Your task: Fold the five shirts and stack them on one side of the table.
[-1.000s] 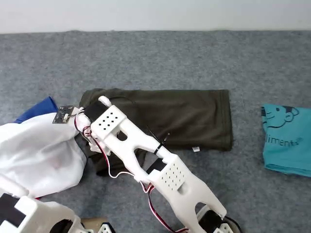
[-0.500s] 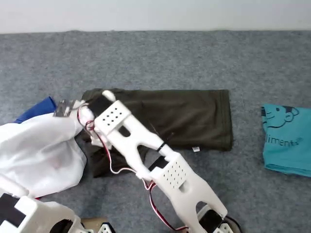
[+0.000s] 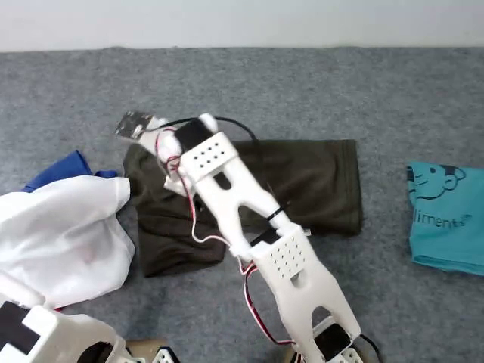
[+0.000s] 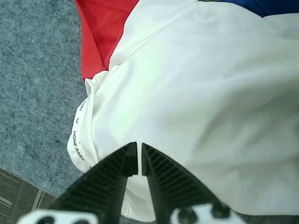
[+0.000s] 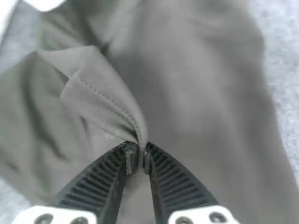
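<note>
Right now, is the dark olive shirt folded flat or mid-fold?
Mid-fold. The right gripper is shut on a hemmed edge of the dark olive shirt, lifted into a peaked crease rather than lying flat.

Right arm (image 3: 291, 265) of white printed plastic, two broad links pierced by grids of small round holes, black servo blocks at the joints. Thin red, white and black wires (image 3: 193, 223) loop alongside; a black cable tie (image 3: 276, 212) wraps one link. A small bare circuit board (image 3: 136, 126) sits at the wrist. Left gripper (image 4: 138, 148) and right gripper (image 5: 138, 150) have black ridged fingers (image 5: 100, 179) on white mounts with round screw holes
</note>
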Available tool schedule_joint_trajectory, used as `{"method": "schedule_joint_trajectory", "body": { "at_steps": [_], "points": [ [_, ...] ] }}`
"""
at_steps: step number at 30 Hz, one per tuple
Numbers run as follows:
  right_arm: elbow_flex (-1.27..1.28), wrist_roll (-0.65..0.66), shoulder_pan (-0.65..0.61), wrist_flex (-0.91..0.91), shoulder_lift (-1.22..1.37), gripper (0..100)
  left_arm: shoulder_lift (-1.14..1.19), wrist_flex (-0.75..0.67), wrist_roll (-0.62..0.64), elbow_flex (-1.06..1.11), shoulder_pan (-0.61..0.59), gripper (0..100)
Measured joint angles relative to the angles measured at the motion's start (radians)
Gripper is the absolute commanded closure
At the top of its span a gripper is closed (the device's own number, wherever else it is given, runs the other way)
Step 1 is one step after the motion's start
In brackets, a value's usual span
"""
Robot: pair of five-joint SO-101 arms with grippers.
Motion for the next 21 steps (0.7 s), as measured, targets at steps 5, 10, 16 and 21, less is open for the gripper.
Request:
{"method": "schedule_joint_trajectory", "body": {
  "at_steps": [5,10,16,21],
  "points": [
    [0.0,0.0,0.034,-0.034,0.023,87.1,0.0,0.0,0.0,0.0,0.0,96],
    [0.0,-0.011,0.037,-0.034,0.035,74.1,0.0,0.0,0.0,0.0,0.0,96],
    [-0.064,-0.064,0.037,0.034,0.034,79.1,0.0,0.0,0.0,0.0,0.0,96],
    [-0.11,-0.064,0.037,0.127,0.034,96.1,0.0,0.0,0.0,0.0,0.0,96]
  ]
}}
